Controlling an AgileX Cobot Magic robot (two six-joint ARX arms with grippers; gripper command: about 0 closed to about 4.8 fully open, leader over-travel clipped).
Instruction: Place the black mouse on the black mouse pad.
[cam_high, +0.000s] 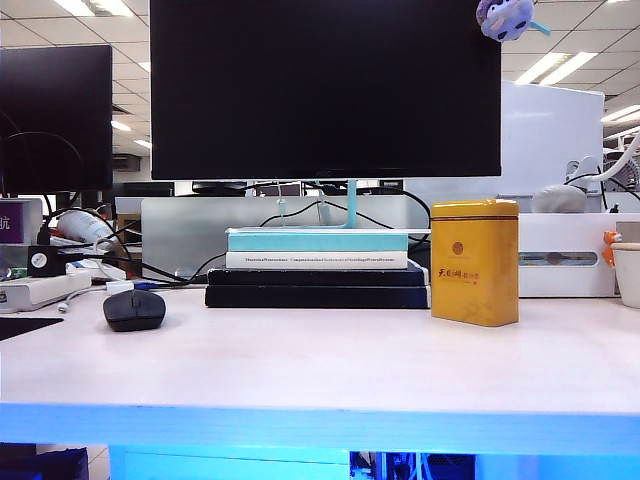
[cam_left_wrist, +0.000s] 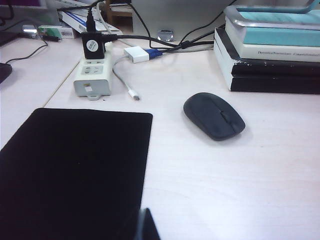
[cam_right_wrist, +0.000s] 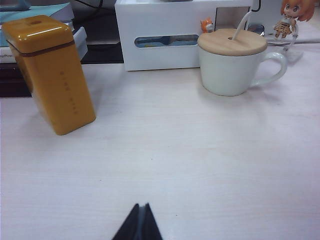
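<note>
the black mouse (cam_left_wrist: 214, 116) lies on the pale table (cam_high: 330, 360), untouched, just in front of the book stack's (cam_high: 317, 268) near left corner and apart from the black mouse pad (cam_left_wrist: 70, 170). no cord shows on it and no marking can be read. the pad lies flat beside the mouse; in the exterior view only a pointed corner of it shows at the frame edge, and in the left wrist view its near end is cut off. beyond the mouse a white power strip (cam_left_wrist: 93, 75) carries a black plug; the label on the plug is too small to read. spine lettering on the stacked books is blurred. past the stack stands a yellow tin (cam_high: 475, 262) with red characters, not legible. the monitor (cam_high: 325, 88) above the stack is dark.

left gripper (cam_left_wrist: 146, 226): only a dark tip shows, over the pad's near edge, fingers pressed together, holding nothing. right gripper (cam_right_wrist: 138, 225): two tips meet in a point above bare table, away from the tin and a lidded white mug (cam_right_wrist: 235, 62).
</note>
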